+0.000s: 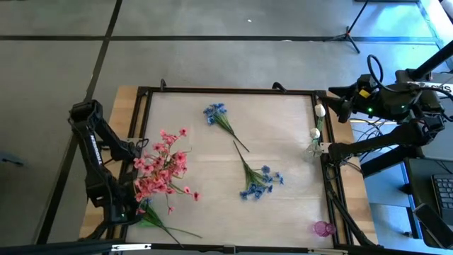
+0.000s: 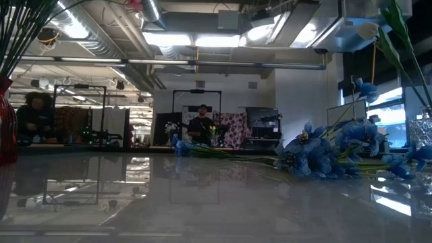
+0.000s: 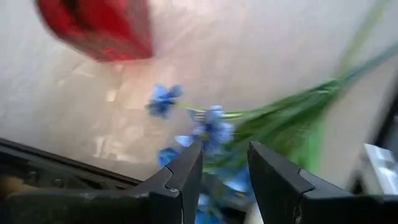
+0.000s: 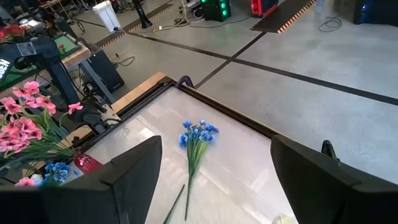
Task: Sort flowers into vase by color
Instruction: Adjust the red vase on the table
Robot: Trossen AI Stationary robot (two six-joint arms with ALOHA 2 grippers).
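No readable text, label or number on the flowers or vases.

Overhead and tabletop-level views, both with the blue flowers point(image 1: 260, 180), plus close wrist views.

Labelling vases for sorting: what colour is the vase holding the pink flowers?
Red; the vase shows best in the left wrist view, and the pink flowers in the high view.

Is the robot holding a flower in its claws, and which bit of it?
The left claw is empty, above blue flowers on the table. The right claw is open and empty.
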